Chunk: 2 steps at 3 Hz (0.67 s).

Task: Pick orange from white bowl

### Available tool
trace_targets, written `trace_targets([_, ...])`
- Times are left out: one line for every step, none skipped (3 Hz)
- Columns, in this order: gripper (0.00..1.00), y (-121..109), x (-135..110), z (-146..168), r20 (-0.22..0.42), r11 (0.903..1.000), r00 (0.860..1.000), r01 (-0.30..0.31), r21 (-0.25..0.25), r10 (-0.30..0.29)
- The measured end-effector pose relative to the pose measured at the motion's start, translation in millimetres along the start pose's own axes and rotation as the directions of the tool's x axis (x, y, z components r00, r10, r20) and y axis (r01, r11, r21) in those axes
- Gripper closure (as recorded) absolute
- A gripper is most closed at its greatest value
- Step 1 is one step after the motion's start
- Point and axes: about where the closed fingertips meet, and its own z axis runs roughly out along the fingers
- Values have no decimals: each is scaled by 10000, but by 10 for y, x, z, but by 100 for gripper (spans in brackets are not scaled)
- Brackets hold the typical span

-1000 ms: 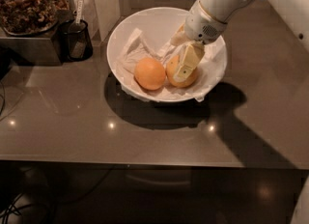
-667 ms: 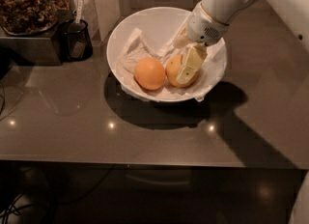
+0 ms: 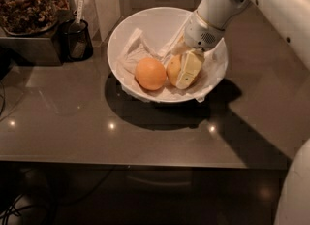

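In the white bowl [image 3: 154, 23] on the worktop [image 3: 63, 122] lay a redder fruit [image 3: 150, 73], then just beside it the orange [image 3: 172, 70] — my hand [image 3: 188, 71] was at its right side — clamped or not, I could not tell.

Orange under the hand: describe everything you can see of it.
The orange is round, pale yellow-orange and dull-skinned, partly hidden behind the hand, which covers its right side. It rests on crumpled white paper in the white bowl, right of centre, beside a deeper orange fruit; whether they touch is unclear.
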Motion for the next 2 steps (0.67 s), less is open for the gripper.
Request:
trace_targets([25, 11, -27, 190, 113, 9986, 9999, 56, -519, -50])
trace_targets([42, 14, -40, 215, 109, 9976, 9999, 38, -692, -31])
